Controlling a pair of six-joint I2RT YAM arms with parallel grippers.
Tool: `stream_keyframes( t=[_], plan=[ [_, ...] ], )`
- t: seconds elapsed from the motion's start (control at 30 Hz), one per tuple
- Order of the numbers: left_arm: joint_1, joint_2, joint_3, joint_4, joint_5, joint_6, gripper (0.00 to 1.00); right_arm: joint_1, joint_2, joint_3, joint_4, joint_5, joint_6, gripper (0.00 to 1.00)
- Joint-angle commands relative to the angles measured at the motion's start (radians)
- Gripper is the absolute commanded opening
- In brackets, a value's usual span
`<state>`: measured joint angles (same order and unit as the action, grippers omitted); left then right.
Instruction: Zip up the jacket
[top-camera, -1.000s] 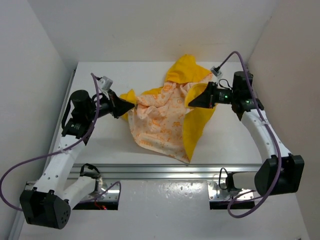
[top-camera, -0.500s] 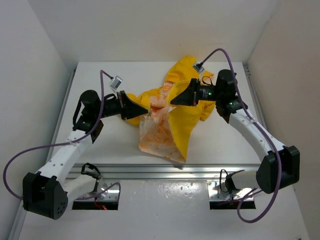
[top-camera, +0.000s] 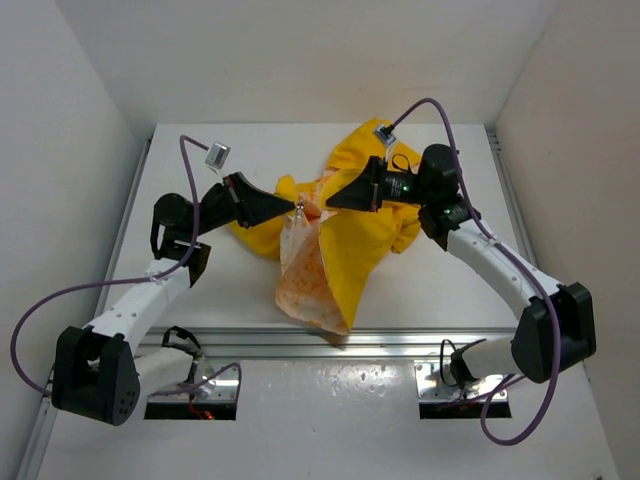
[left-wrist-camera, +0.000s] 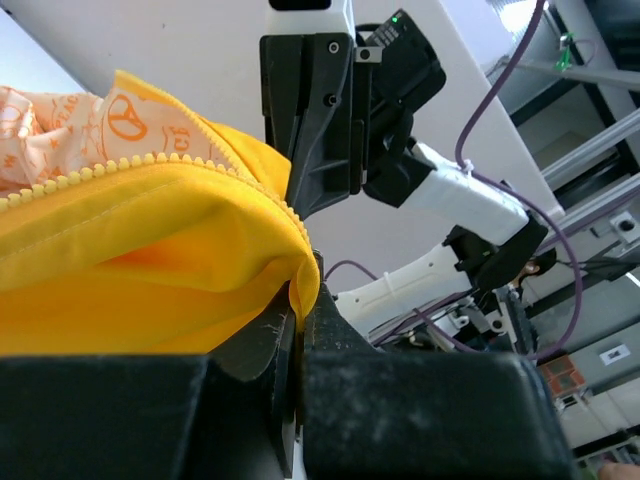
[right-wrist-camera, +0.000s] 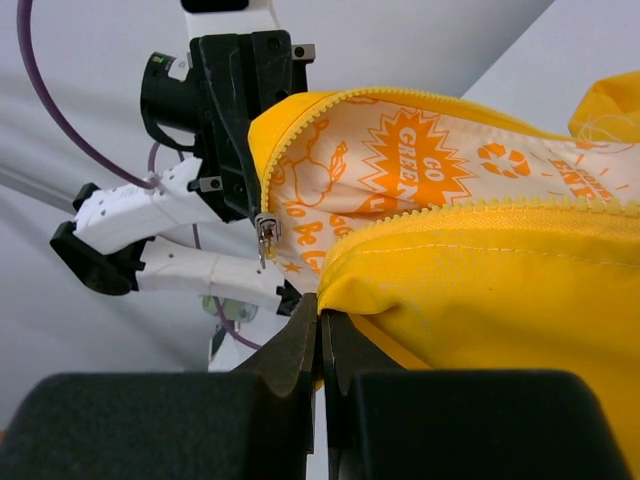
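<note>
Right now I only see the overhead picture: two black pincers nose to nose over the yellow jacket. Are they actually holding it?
Observer: Yes. The left wrist camera shows the left pincer shut on a yellow fold of the jacket, just under a row of zipper teeth.
Operator: And the other one?
Observer: The right wrist camera shows the right pincer shut on yellow fabric, just below more teeth.
Operator: Where's the zipper pull?
Observer: A small metal slider hangs at the end of the opposite tooth row, close to the left pincer.
</note>
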<state>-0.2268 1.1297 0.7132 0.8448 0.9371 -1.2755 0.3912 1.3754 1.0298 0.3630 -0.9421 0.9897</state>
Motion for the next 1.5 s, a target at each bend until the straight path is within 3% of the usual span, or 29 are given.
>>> stream_keyframes(
  t=[0.0, 0.53, 1.47],
  plan=[
    [0.015, -0.013, 0.0, 0.109, -0.026, -0.067, 0.0, 0.017, 0.007, 0.049, 0.129, 0.019, 0.055, 0.0],
    [0.034, 0.016, 0.0, 0.137, -0.044, -0.136, 0.0, 0.052, 0.037, 0.032, 0.304, 0.052, 0.15, 0.0],
    [0.043, 0.025, -0.02, 0.162, -0.044, -0.197, 0.0, 0.074, 0.099, 0.098, 0.373, 0.078, 0.21, 0.0]
  ],
)
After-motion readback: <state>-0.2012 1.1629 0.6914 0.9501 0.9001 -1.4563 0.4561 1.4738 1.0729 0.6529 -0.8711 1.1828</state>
